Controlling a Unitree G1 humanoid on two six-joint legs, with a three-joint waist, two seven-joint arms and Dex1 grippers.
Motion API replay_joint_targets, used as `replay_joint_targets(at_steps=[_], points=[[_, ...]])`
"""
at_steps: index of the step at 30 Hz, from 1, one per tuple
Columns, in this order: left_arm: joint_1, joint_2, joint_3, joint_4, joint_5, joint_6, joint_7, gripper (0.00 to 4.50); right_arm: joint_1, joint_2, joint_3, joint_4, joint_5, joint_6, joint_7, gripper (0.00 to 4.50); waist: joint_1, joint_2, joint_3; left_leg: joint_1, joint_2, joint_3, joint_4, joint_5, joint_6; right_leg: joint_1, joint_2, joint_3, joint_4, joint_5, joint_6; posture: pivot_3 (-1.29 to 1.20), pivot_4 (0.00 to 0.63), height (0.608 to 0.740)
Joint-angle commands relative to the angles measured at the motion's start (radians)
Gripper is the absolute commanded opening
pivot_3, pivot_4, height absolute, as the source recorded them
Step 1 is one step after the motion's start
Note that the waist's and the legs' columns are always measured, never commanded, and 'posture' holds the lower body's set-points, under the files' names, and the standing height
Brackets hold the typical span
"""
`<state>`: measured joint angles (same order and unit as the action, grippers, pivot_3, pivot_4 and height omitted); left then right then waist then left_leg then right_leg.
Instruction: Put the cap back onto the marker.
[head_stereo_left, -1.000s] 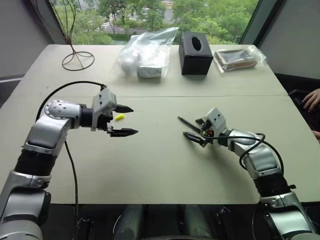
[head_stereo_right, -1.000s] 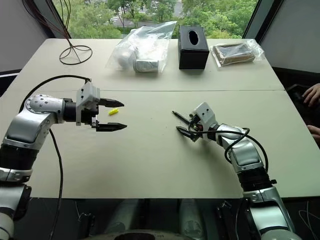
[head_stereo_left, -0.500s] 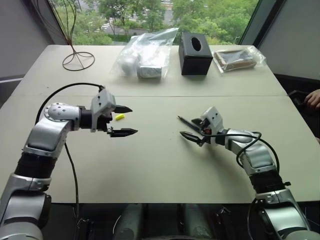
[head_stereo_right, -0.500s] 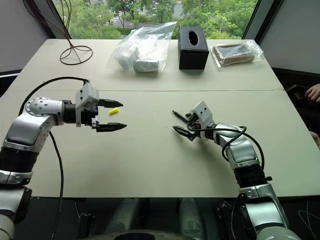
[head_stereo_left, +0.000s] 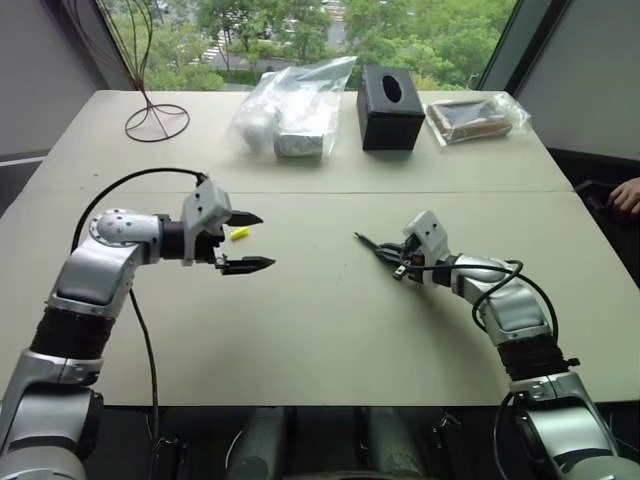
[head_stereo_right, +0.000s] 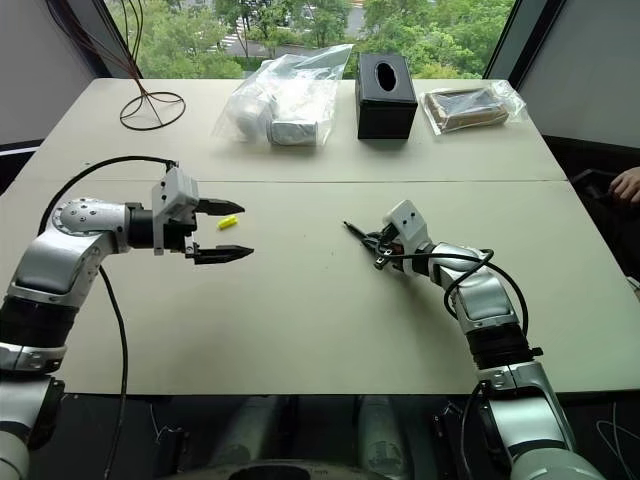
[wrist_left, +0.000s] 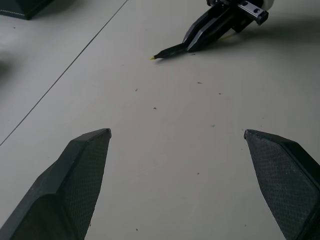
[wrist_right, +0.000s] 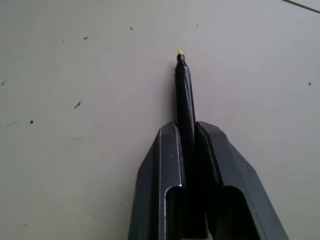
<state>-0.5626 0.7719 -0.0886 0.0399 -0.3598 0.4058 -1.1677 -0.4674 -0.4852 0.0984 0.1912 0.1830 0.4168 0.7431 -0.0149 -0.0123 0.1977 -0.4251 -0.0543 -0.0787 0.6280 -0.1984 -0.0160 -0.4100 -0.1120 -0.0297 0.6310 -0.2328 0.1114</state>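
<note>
We see the marker (wrist_right: 185, 100), thin, black, yellow-tipped, low over the surface (head_stereo_left: 320, 330), clenched in our right tool (wrist_right: 189, 131). The small yellow cap (head_stereo_left: 239, 233) lies by our released left tool (head_stereo_left: 252, 241), which hovers level.

The beige table (head_stereo_left: 300, 330) bears cap (head_stereo_left: 239, 234), marker (head_stereo_left: 372, 244), tissue box (head_stereo_left: 391, 106), bags (head_stereo_left: 290, 118).
</note>
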Motion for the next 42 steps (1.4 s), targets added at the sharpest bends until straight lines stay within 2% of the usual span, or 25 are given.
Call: replay_joint_targets(at_steps=[1,10,17,22,33,42], points=[[-0.003,0.014,0.048,-0.002,0.007,-0.028,0.015,4.47,-0.038,-0.015,0.008,-0.054,-0.023,-0.010,0.005,0.03,0.000,0.000,0.000,0.000,0.000,0.000,0.000,0.000,0.000,0.000,0.000,0.000,0.000,0.000,0.000,0.00,0.150,0.740],[-0.028,0.014,0.135,0.279,0.113,-0.217,0.162,4.47,-0.194,-0.114,0.071,-0.297,-0.057,0.093,0.094,0.03,0.000,0.001,0.001,0.000,0.000,0.000,-0.001,0.000,0.000,-0.002,0.000,0.000,0.001,0.000,0.000,0.00,0.150,0.740],[0.001,-0.058,0.194,0.427,0.103,-0.268,0.256,4.47,-0.213,-0.091,0.122,-0.442,-0.025,0.195,0.111,0.03,0.005,0.001,0.001,-0.002,-0.001,0.000,0.000,0.000,0.000,-0.002,-0.002,0.000,0.000,0.000,0.000,0.00,0.150,0.740],[-0.002,-0.104,0.170,0.466,0.104,-0.266,0.214,4.47,-0.190,-0.063,0.112,-0.478,0.013,0.244,0.100,0.03,0.004,0.001,0.001,-0.002,-0.001,0.000,0.000,0.000,0.000,-0.002,-0.002,0.000,0.001,0.000,0.000,0.00,0.150,0.740],[-0.217,-0.157,0.081,0.856,0.214,-0.414,0.077,4.47,-0.131,-0.086,0.089,-0.591,0.088,0.355,0.087,0.03,0.003,0.000,0.001,-0.001,-0.002,0.000,0.001,0.000,0.000,-0.001,-0.001,-0.001,0.001,0.000,0.000,0.00,0.150,0.740],[-0.291,-0.186,0.064,1.018,0.282,-0.507,0.066,4.47,-0.119,-0.104,0.075,-0.660,0.120,0.414,0.047,0.03,0.003,0.000,0.000,-0.001,-0.001,0.000,0.001,0.000,0.000,-0.001,-0.001,-0.001,0.001,0.000,0.001,0.00,0.150,0.740]])
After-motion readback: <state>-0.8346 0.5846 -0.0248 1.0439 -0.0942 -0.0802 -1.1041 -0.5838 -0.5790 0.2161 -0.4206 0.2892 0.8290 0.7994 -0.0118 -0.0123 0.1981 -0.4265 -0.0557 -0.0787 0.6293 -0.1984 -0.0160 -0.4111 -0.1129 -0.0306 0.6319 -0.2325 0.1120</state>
